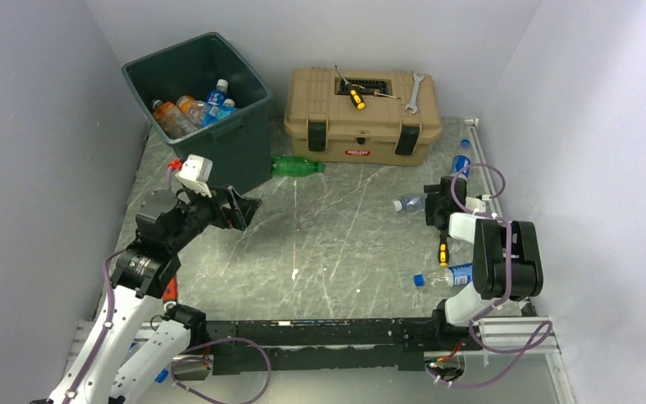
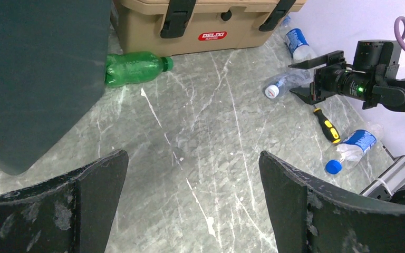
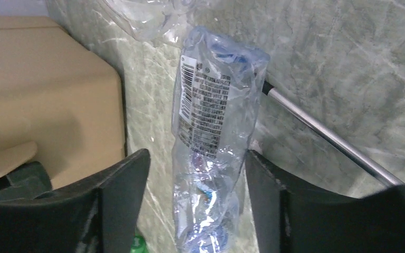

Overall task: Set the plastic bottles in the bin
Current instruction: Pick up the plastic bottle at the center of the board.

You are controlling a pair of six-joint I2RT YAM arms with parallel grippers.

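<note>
A grey-green marbled worktop [image 1: 336, 244] shut in by pale walls carries everything here: the dark green bin [image 1: 235, 147] stands at the back left with several bottles [image 1: 192, 111] already inside, a tan toolbox [image 1: 362, 118] sits beside it, and a green bottle [image 1: 296, 165] lies between the two, its base at the bin's corner. Our right hand [image 3: 198, 154] is down at the right side of the worktop, its fingers standing apart on either side of a crushed clear bottle [image 3: 213, 126] that lies flat. One finger looks to be at the plastic while a gap shows on the other side, so we judge it open and not yet gripping. Our left hand [image 2: 192, 155] hovers wide open and empty near the bin. The step in hand, as we read it, is the grasp on that crushed bottle. To do it well we would close on the labelled middle, where the body is fullest, and squeeze gently so the thin plastic does not fold and slip out. A yellow-handled screwdriver [image 2: 328, 125] lies just beside, its metal shaft running under the bottle's edge, so we would keep the fingers off it and lift straight up before swinging across to the bin. A blue-labelled bottle [image 1: 447, 275] near the right arm's base and a further bottle [image 1: 463, 160] by the far right wall are yet to go in
</note>
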